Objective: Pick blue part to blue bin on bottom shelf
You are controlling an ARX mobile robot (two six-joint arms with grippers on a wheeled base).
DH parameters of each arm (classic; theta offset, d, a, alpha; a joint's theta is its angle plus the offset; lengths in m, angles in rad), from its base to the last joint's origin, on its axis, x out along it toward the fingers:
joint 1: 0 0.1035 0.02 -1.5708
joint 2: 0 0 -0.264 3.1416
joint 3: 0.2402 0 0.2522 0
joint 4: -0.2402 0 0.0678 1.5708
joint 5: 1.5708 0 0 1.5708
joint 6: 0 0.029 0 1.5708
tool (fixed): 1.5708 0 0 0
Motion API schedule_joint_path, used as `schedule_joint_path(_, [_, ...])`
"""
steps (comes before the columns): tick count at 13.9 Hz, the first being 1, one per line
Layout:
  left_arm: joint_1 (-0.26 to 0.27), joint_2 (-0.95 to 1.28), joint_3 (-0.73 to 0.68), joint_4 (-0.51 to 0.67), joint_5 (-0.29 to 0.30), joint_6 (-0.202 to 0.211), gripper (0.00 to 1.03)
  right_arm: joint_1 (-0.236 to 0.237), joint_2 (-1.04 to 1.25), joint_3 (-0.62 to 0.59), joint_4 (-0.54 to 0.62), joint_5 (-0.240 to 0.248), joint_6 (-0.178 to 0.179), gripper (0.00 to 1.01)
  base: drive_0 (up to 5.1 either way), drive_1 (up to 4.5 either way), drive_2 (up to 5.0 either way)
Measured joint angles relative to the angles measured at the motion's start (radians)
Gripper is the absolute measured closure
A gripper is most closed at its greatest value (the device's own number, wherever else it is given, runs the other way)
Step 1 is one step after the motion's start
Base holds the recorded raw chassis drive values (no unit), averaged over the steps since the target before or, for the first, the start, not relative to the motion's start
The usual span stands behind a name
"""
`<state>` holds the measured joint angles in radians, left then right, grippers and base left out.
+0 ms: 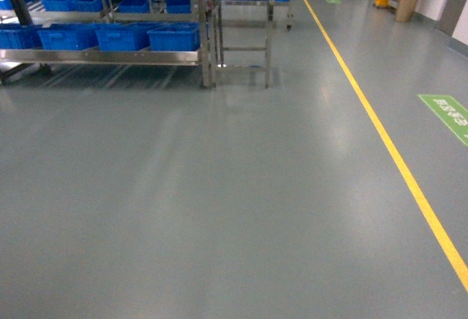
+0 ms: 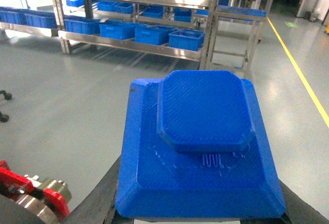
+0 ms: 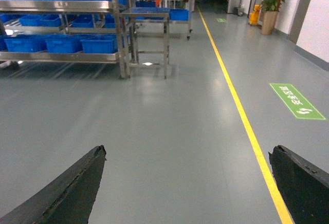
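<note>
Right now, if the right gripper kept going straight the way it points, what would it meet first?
Nothing close: the right gripper is open and empty, with only bare grey floor ahead. Far beyond stands the small steel table beside the rack; depth is hard to judge.

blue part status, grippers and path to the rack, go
Left gripper shut on blue part. Right gripper open, empty. Bottom shelf with blue bins far ahead. Bare floor between, nothing blocking.
</note>
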<state>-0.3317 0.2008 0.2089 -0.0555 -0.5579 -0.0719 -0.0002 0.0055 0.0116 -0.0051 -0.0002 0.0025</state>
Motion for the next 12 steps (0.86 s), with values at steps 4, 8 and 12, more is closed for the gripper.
schedule_joint_path(4, [0.0,-0.001,0.0,0.0,0.0,0.0,0.6,0.0,0.0,0.0,0.002,0.0,0.0,0.03,-1.2,-1.24,-1.2])
schedule_joint_path(8, [0.0,-0.002,0.0,-0.002,0.0,0.0,0.6,0.0,0.0,0.0,0.0,0.0,0.0,0.03,-0.3,2.82,-3.5])
schedule_joint_path(12, [0.0,-0.002,0.0,-0.001,0.0,0.0,0.6,0.0,0.0,0.0,0.0,0.0,0.0,0.03,0.0,4.15,-4.2])
